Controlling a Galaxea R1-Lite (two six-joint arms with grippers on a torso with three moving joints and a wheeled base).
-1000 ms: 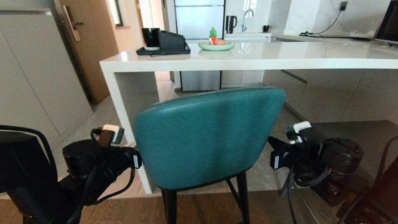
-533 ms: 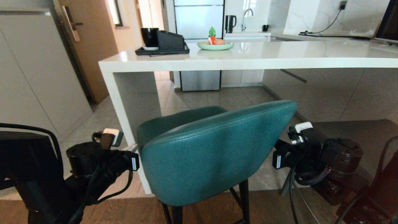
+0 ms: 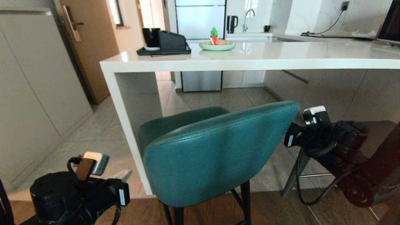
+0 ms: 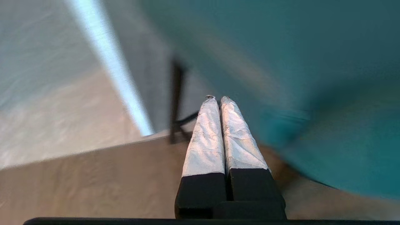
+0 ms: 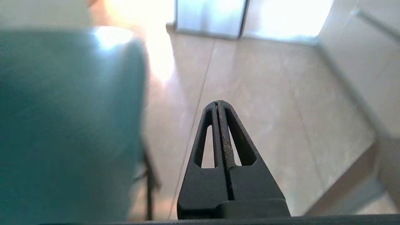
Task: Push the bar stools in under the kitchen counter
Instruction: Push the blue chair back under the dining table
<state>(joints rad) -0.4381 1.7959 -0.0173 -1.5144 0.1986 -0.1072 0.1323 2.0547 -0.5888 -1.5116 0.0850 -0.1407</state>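
The teal bar stool stands in front of me, its rounded back turned a little and its seat pointing towards the white kitchen counter. The stool is close to the counter's end panel. My left gripper is shut on nothing, low beside the stool and near a thin black leg. My right gripper is shut and empty, next to the right end of the stool's back without touching it. A grey leg and metal footrest of a second stool show behind the right arm.
A black tray and a green plate of fruit sit on the counter. Grey cabinets and a wooden door line the left side. Tiled floor runs under the counter; wood floor lies near me.
The teal stool's back sank lower and turned, so its seat now shows. Since then my left arm dropped down and back, and my right arm moved forward beside the back's right end.
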